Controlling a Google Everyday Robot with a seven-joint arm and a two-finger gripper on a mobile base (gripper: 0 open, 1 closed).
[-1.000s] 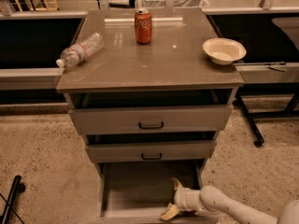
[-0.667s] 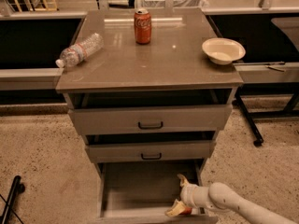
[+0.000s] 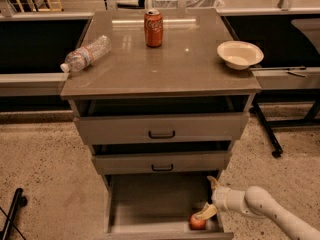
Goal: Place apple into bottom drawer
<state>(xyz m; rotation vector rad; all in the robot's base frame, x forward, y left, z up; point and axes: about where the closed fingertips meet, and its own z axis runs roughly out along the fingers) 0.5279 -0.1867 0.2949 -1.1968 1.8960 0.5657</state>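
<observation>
The small orange-red apple [image 3: 197, 222] lies on the pale floor of the bottom drawer [image 3: 150, 204], in its front right corner. The drawer is pulled out under the two upper drawers. My gripper [image 3: 210, 198] reaches in from the right over the drawer's right side. It is open, with one finger pointing up and the lower fingertip [image 3: 205, 213] just above and to the right of the apple. The white arm runs off the lower right edge.
On the cabinet top stand a red soda can [image 3: 153, 28], a lying plastic water bottle [image 3: 86, 53] at the left edge and a white bowl [image 3: 240, 54] at the right. The two upper drawers [image 3: 161, 128] stand slightly open. A black stand leg [image 3: 12, 214] is at lower left.
My gripper has moved right, toward the drawer's right side. The apple now shows on the drawer floor below the lower finger; it was partly hidden before.
</observation>
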